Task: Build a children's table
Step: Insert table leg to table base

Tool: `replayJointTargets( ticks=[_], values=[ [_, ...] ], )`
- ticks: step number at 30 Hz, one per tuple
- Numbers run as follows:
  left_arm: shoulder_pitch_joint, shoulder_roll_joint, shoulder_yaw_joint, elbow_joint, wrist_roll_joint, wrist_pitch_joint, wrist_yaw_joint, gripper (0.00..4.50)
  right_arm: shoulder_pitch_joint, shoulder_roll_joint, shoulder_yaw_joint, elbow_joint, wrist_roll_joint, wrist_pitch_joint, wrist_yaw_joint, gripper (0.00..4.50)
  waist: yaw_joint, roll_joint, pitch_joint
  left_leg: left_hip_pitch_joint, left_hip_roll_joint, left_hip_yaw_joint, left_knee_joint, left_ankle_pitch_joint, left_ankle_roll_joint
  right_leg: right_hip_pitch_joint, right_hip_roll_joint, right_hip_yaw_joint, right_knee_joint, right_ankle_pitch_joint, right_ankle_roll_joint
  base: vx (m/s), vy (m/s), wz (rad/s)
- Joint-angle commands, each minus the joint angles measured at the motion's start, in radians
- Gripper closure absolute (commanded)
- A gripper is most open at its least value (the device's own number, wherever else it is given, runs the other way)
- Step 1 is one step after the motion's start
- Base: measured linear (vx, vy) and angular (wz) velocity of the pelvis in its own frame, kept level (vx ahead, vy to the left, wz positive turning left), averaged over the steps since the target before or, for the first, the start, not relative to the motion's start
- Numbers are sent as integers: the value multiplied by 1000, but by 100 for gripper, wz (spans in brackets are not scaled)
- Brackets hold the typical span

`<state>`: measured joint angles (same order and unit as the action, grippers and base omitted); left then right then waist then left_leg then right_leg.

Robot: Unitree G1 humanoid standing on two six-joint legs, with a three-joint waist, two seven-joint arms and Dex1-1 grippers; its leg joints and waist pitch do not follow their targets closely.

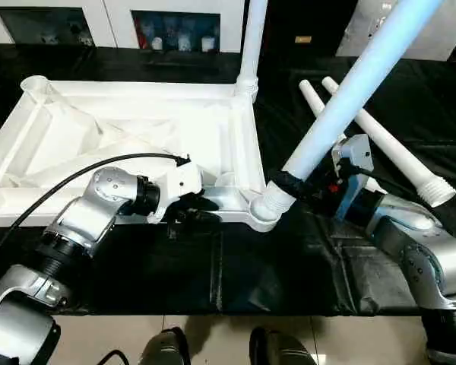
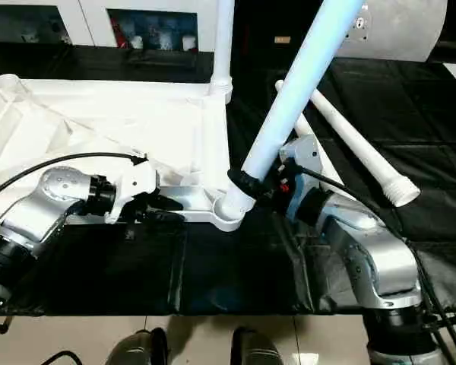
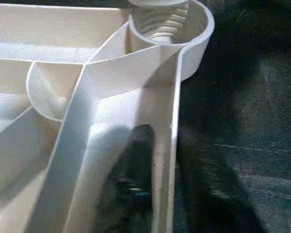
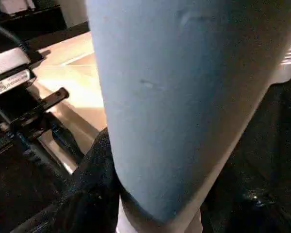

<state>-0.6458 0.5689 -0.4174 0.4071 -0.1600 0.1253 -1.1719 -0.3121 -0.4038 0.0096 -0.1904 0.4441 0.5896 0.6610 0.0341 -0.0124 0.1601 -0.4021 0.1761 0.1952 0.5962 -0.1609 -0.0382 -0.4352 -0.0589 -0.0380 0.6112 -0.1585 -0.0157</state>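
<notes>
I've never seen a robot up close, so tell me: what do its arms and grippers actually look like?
Both arms are rounded silver metal segments with black joint rings. The left arm ends in a white wrist block and the black-fingered left gripper, with a black cable arcing over it. The right arm carries a blue-grey wrist housing with small red details before the right gripper.

Left fingers (image 3: 136,170) pinched narrow, one each side; right arm (image 1: 418,243) raised

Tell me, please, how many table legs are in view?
4: one upright in the far corner socket, one gripped leg tilted in the near socket, two loose legs on the black cloth.
</notes>
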Motion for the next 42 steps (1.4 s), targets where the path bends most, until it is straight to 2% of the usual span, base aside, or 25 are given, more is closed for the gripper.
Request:
replayJointTargets(
  ticks=[1, 3, 5, 6, 9, 11, 12, 14, 16, 18, 19, 20, 23, 24, 26, 29, 31, 35, 36, 40, 41, 42],
  values=[
    [-2, -4, 23, -4, -9, -1, -9, 388, -3, -10, 9, -33, 21, 18, 13, 262, 3, 11, -82, 34, 48, -23, -71, -230, 0, 56, -77, 50, -71, -243, -232, 0, 0, 0],
    [-1, -5, 28, -2, -9, -1, -19, 421, -7, -14, 15, -32, 22, 23, 25, 262, 3, 13, -81, 34, 49, -23, -72, -233, 2, 54, -77, 50, -72, -246, -234, 0, 0, 0],
    [2, 0, 20, 12, 9, -17, -20, 422, -10, -16, 20, -28, 21, 21, 31, 262, 3, 9, -83, 34, 49, -23, -72, -235, 3, 55, -77, 49, -73, -256, -230, 0, 0, 0],
    [2, 0, 20, 13, 10, -19, -20, 441, -11, -16, 21, -28, 20, 21, 31, 262, 3, 11, -81, 33, 49, -24, -73, -237, 2, 55, -78, 49, -73, -266, -226, 0, 0, 0],
    [7, -4, 20, 19, 19, -29, -19, 450, -17, -21, 31, -24, 15, 26, 38, 262, 2, 11, -83, 33, 49, -24, -72, -230, 1, 54, -78, 50, -72, -256, -226, 0, 0, 0],
    [11, -2, 11, 24, 49, -50, -8, 450, -22, -25, 41, -22, 9, 35, 43, 262, 1, 11, -82, 32, 50, -24, -73, -227, 3, 55, -77, 49, -72, -252, -226, 0, 0, 0],
    [15, -3, 1, 32, 86, -74, 15, 450, -29, -28, 54, -17, 0, 41, 43, 262, 0, 8, -86, 33, 49, -23, -71, -224, 4, 57, -78, 50, -71, -250, -225, 0, 0, 0],
    [16, -5, -2, 36, 100, -83, 25, 450, -33, -29, 60, -14, -5, 41, 44, 262, 1, 10, -83, 34, 50, -23, -72, -228, 4, 54, -78, 50, -73, -265, -223, 0, 0, 0],
    [18, -15, -2, 28, 115, -41, 56, 450, -46, -34, 76, 2, -17, 48, 44, 262, 2, 10, -84, 36, 51, -23, -72, -241, -3, 53, -79, 50, -74, -287, -219, 0, 0, 0],
    [13, -48, 21, 12, 94, 31, 106, 450, -63, -36, 92, 24, -34, 48, 44, 262, 1, 9, -81, 36, 50, -24, -72, -256, -11, 53, -80, 49, -77, -327, -212, 0, 0, 0],
    [13, -52, 24, 11, 91, 35, 109, 450, -64, -36, 93, 25, -35, 48, 43, 262, 2, 9, -81, 38, 51, -23, -71, -260, -12, 51, -81, 50, -79, -334, -212, 0, 0, 0],
    [9, -95, 60, -2, 57, 76, 149, 450, -78, -35, 102, 44, -49, 44, 37, 262, 2, 7, -81, 38, 50, -24, -70, -260, -12, 51, -81, 49, -79, -349, -211, 0, 0, 0],
    [23, -104, 57, -22, 52, 51, 121, 450, -93, -29, 107, 66, -62, 36, 29, 262, 2, 0, -84, 32, 48, -25, -69, -250, -5, 54, -80, 48, -82, -362, -197, 0, 0, 0],
    [29, -97, 52, -24, 55, 37, 107, 450, -94, -28, 107, 68, -64, 35, 27, 262, 0, 0, -84, 26, 47, -27, -70, -242, 1, 57, -81, 48, -81, -357, -189, 0, 0, 0],
    [37, -88, 48, -26, 59, 22, 86, 450, -96, -27, 107, 70, -66, 35, 26, 262, -1, 0, -86, 28, 45, -25, -67, -236, 10, 55, -80, 49, -83, -357, -181, 0, 0, 0],
    [41, -66, 35, -25, 74, 11, 55, 450, -96, -26, 106, 73, -67, 31, 25, 262, 1, 1, -89, 28, 45, -23, -67, -215, 17, 55, -78, 48, -81, -335, -183, 0, 0, 0],
    [43, -65, 38, -30, 72, 20, 49, 406, -97, -25, 106, 74, -66, 30, 24, 262, 0, 4, -90, 27, 46, -23, -67, -202, 17, 56, -76, 47, -76, -302, -194, 0, 0, 0],
    [35, -77, 54, -9, 90, 23, 78, 372, -95, -27, 97, 75, -67, 23, 26, 262, 0, 7, -92, 31, 48, -21, -65, -190, 23, 56, -73, 47, -70, -232, -223, 0, 0, 0],
    [33, -79, 55, -1, 91, 17, 78, 372, -94, -28, 94, 74, -66, 24, 25, 262, 1, 10, -92, 31, 48, -21, -65, -193, 24, 56, -74, 48, -71, -231, -227, 0, 0, 0],
    [28, -95, 59, 11, 78, 18, 67, 363, -90, -32, 88, 67, -62, 25, 26, 262, 3, 7, -89, 32, 47, -21, -66, -215, 17, 56, -76, 48, -75, -270, -221, 0, 0, 0],
    [28, -96, 59, 12, 77, 19, 66, 397, -89, -33, 88, 66, -62, 25, 26, 262, 3, 7, -88, 33, 47, -21, -67, -223, 14, 56, -77, 48, -77, -289, -216, 0, 0, 0],
    [26, -101, 61, 14, 75, 21, 65, 404, -88, -34, 88, 65, -62, 25, 26, 262, 2, 6, -88, 32, 47, -22, -67, -225, 12, 56, -76, 48, -77, -297, -212, 0, 0, 0]
  ],
)
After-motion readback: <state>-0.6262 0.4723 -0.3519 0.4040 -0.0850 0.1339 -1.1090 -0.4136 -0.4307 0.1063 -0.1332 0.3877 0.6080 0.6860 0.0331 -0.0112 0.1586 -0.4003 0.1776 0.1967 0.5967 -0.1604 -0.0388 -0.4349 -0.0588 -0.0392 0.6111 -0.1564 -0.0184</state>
